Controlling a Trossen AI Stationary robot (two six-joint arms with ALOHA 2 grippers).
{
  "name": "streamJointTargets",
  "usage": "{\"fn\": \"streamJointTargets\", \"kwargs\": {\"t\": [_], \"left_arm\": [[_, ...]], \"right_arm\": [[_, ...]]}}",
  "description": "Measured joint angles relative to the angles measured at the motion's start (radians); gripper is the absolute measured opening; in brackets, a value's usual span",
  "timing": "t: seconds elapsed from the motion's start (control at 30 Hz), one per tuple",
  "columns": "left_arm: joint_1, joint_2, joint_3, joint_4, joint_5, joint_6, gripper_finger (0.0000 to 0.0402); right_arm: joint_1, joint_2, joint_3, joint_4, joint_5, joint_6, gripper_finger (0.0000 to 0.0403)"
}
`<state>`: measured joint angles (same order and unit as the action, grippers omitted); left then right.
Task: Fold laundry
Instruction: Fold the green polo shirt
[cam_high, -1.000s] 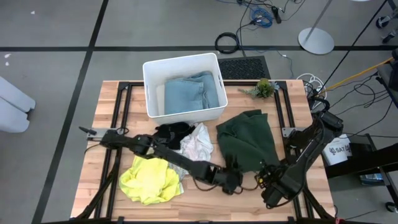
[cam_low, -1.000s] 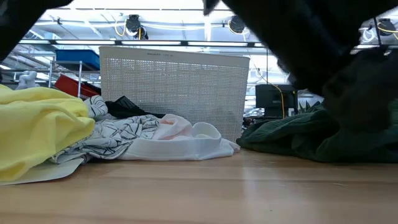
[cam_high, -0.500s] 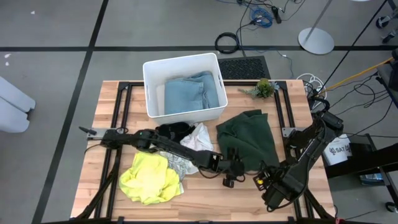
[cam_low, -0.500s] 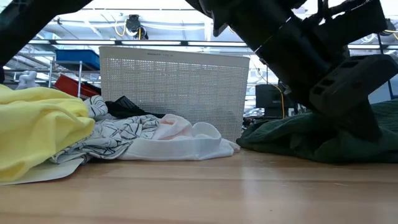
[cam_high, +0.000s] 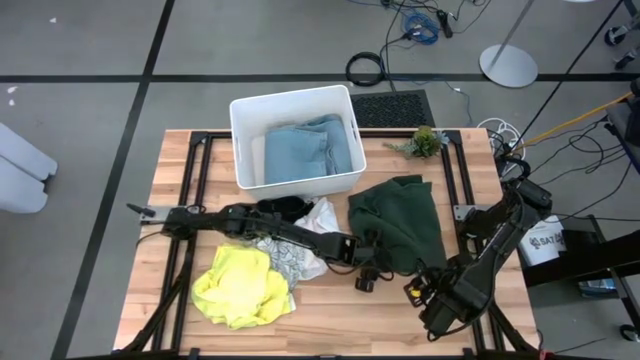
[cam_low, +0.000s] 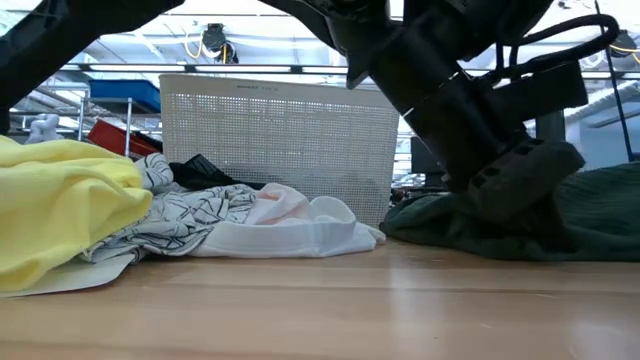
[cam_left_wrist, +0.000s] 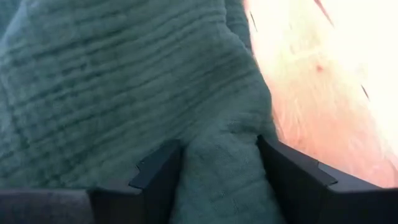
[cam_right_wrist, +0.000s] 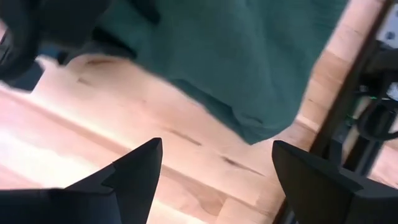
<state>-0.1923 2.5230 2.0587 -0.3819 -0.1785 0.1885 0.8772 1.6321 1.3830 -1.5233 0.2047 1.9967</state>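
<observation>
My left gripper (cam_high: 372, 268) stands partly open, its fingers (cam_left_wrist: 158, 177) straddling a fold at the green garment's (cam_high: 400, 222) near edge. My right gripper (cam_high: 418, 288) hovers open just beside that edge, holding nothing.

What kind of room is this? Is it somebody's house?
Probably not a house: it looks like a robot lab or workshop. The wooden table stands on a grey concrete floor with loose cables, and ceiling lamps hang overhead.

Bright even light, blurred wrist views
</observation>
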Motion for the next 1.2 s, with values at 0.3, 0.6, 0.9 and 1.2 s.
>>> {"fn": "streamJointTargets", "kwargs": {"t": [0.3,0.6,0.9,1.2], "left_arm": [[0.003,0.005,0.001,-0.139,0.035,-0.033,0.0109],[-0.012,-0.024,0.038,-0.271,0.063,-0.048,0.0018],[-0.041,-0.206,0.058,-0.452,0.061,-0.018,0.0016],[-0.05,-0.35,0.059,-0.501,0.057,-0.024,0.0015]], "right_arm": [[0.019,0.0,0.0,0.127,0.01,-0.113,0.029],[0.068,-0.001,0.001,0.258,0.058,-0.411,0.029],[0.118,-0.001,0.001,0.31,0.082,-0.457,0.029],[0.175,0.036,0.001,0.457,0.324,-0.652,0.029]]}}
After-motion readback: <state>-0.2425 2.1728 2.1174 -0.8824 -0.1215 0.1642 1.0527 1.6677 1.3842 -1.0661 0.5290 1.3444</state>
